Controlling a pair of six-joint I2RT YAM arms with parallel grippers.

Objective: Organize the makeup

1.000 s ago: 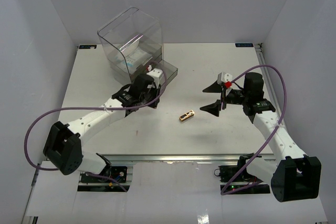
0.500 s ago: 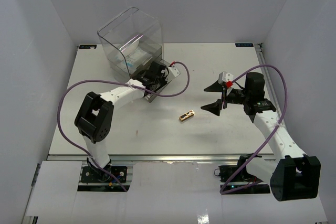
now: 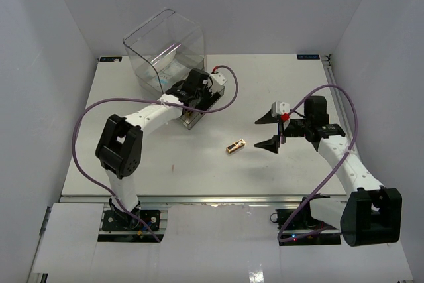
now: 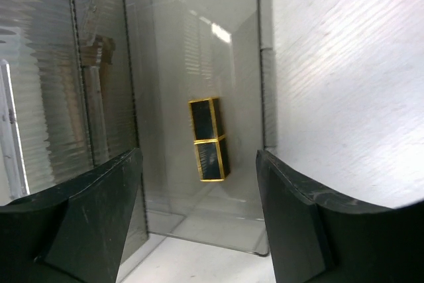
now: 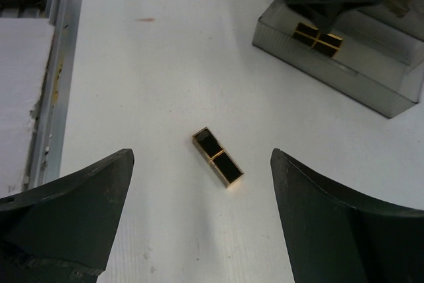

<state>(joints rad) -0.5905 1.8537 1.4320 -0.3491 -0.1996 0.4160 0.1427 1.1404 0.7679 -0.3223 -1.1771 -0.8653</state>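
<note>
One gold-black case (image 4: 209, 139) lies loose on the floor of the clear drawer (image 4: 199, 226). My left gripper (image 4: 197, 164) hangs open just above it, touching nothing. In the top view that gripper (image 3: 199, 97) sits over the drawer (image 3: 189, 120) pulled out of the acrylic box (image 3: 165, 48). A second gold-black case (image 5: 218, 158) lies on the white table (image 3: 235, 145). My right gripper (image 5: 202, 154) is open to the right of it and higher up, well apart from it. White-teal packets (image 3: 162, 79) show inside the box.
The acrylic box stands at the back left of the table. In the right wrist view the drawer (image 5: 344, 77) and the case inside it (image 5: 318, 38) are at the upper right. The metal rail of the table's near edge (image 5: 56, 64) runs along the left.
My left arm swung up to the drawer and its gripper opened, leaving the gold-black case inside. My right gripper dropped slightly toward the case on the table.
</note>
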